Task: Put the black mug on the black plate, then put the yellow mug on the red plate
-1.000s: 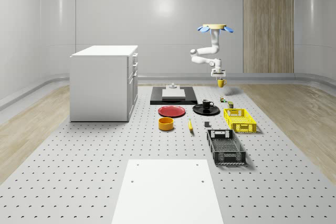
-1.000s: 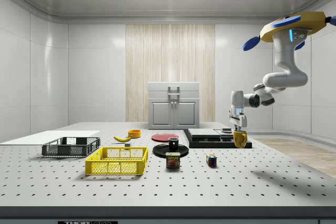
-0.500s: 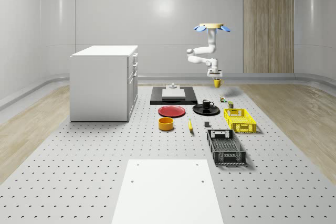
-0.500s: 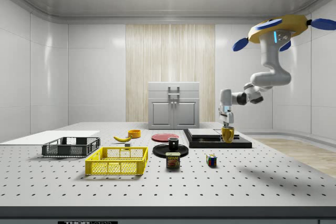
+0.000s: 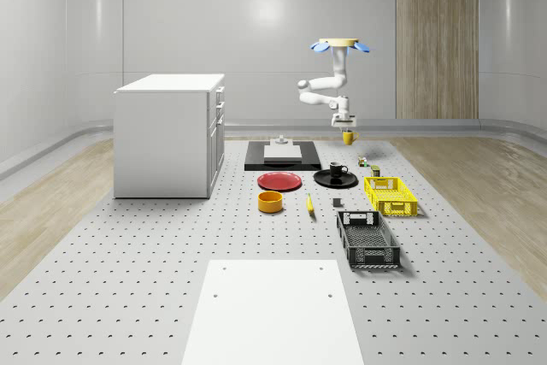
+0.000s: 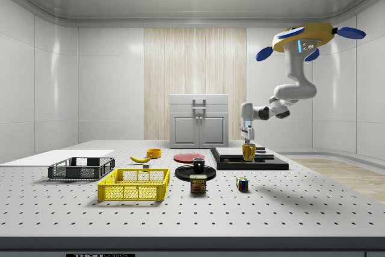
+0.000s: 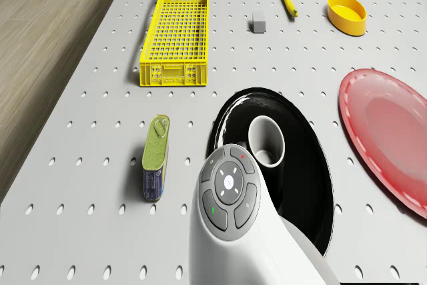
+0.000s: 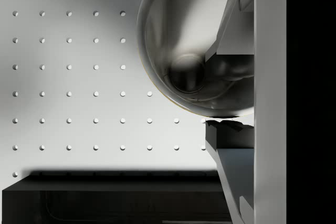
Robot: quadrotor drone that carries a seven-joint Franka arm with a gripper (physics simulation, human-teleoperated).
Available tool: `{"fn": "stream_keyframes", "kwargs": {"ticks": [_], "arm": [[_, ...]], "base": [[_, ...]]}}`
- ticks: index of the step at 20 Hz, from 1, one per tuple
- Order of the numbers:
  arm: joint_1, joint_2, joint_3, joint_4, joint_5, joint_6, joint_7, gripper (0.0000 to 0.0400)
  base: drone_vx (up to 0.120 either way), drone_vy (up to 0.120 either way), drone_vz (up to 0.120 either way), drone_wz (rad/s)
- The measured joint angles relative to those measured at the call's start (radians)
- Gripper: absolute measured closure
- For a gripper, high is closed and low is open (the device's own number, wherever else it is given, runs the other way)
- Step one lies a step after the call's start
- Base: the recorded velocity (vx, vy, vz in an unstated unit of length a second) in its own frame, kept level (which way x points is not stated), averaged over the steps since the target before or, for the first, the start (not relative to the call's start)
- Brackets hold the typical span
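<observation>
Right of centre in the whole-scene view: first placement done, second under way.
Black mug (image 5: 338,169) sits on the black plate (image 5: 324,180); the hovering drone (image 5: 340,44) has its gripper (image 5: 346,128) clenched on the airborne yellow mug (image 5: 348,137), red plate (image 5: 279,181) bare.

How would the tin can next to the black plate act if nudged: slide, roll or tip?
The tin can stands upright on its base in the drone view, near the black plate, so it would probably slide, not roll. Its boxy shape with rounded corners could tip if pushed high on its broad face. It looks like rigid metal, likely dense for its size.
</observation>
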Motion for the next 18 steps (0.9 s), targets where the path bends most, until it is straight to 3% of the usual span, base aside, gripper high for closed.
{"fn": "stream_keyframes", "kwargs": {"ticks": [18], "arm": [[-0.003, -0.006, 0.001, 0.001, 0.003, 0.005, 0.003, 0.029]], "base": [[0.12, -0.12, 0.0, 0.0]]}}
